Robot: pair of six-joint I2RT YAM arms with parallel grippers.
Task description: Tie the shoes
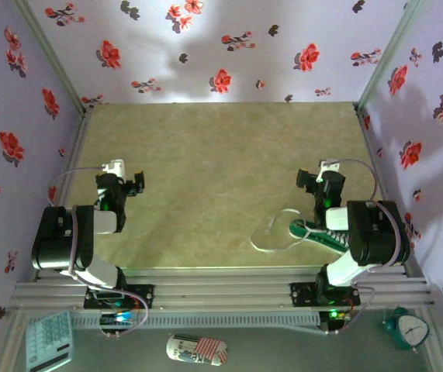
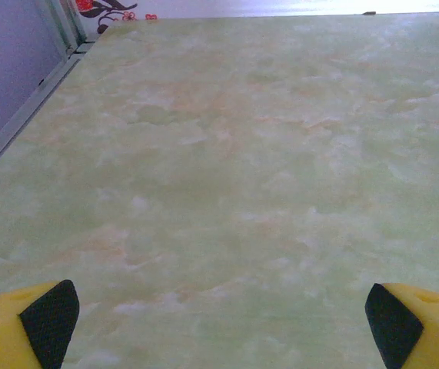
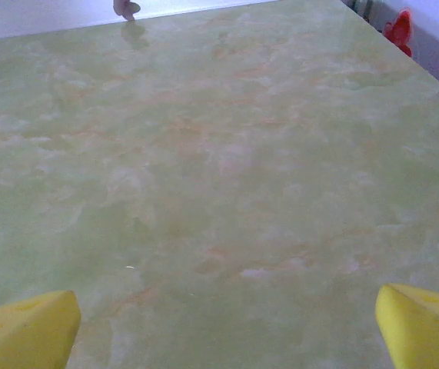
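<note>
I see nothing tied: small green canvas sneaker [image 1: 318, 235] lower right in top view, white laces [image 1: 258, 233] loose on pale green table [image 1: 205, 163]. Left jaws, right jaws released, empty.

Left hand [image 2: 221, 329], right hand [image 3: 225, 332]: jaws wide apart

Lilac walls [image 1: 221, 46] printed with red and dark flowers close the far, left and right sides. A light patch [image 1: 184, 23] glares on the far wall. The table [image 1: 221, 155] is pale green, marbled; metal rails [image 1: 221, 285] line its near edge.
</note>
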